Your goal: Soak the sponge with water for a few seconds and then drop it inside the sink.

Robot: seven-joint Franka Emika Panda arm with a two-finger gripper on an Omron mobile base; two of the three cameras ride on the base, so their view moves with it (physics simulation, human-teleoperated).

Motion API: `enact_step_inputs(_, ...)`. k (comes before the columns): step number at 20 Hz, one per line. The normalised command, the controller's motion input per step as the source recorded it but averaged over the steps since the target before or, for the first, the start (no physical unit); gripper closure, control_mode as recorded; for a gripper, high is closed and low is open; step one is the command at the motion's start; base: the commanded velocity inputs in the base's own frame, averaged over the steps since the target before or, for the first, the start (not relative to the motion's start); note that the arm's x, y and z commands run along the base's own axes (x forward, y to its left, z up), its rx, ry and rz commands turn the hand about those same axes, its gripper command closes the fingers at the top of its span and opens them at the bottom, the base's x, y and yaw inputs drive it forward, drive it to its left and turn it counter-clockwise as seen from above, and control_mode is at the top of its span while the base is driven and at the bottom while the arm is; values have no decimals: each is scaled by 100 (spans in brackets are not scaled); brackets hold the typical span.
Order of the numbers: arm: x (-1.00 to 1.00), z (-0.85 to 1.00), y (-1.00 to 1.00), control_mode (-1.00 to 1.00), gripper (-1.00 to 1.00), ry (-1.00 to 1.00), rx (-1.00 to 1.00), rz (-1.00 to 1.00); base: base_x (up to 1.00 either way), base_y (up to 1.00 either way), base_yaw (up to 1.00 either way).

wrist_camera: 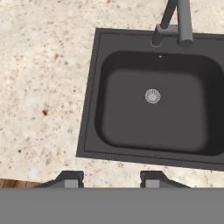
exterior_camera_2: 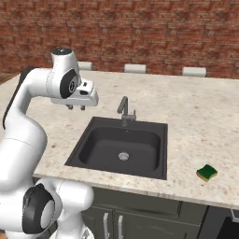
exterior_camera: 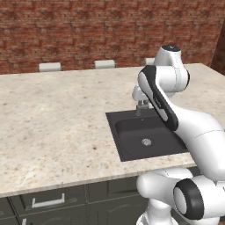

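The sponge (exterior_camera_2: 207,172), yellow with a green top, lies on the counter right of the sink, near the front edge. The dark sink (exterior_camera_2: 163,154) (exterior_camera: 113,127) (wrist_camera: 89,109) has a round silver drain (wrist_camera: 152,96) and a grey faucet (exterior_camera_2: 123,109) (wrist_camera: 181,22) at its back rim. The water is out of view; nothing runs from the faucet. My gripper (exterior_camera_2: 76,107) (exterior_camera: 141,105) (wrist_camera: 111,179) hovers above the counter by the sink's left rim, far from the sponge. It is open, with nothing between its fingers.
The speckled stone counter (exterior_camera: 52,123) stretches wide to the left of the sink. Several pale stool tops (exterior_camera_2: 135,68) line its far edge in front of a brick wall. Dark cabinet fronts with handles (exterior_camera: 47,202) run below the front edge.
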Motion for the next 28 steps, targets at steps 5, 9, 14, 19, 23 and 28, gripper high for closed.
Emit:
enact_step_inputs(5,0,0,-19,-100,-100,-1,0,0,0,0,0)
enact_step_inputs(9,-11,0,-51,-100,-100,-10,0,0,0,0,0)
enact_step_inputs(14,-15,0,-61,-100,-100,-10,0,0,0,0,0)
enact_step_inputs(19,-2,0,-70,-100,-100,-15,0,0,0,0,0)
enact_step_inputs(23,0,0,-57,-100,-100,-15,0,1,0,0,0)
enact_step_inputs(28,0,0,-50,-100,-100,-13,3,1,0,0,0)
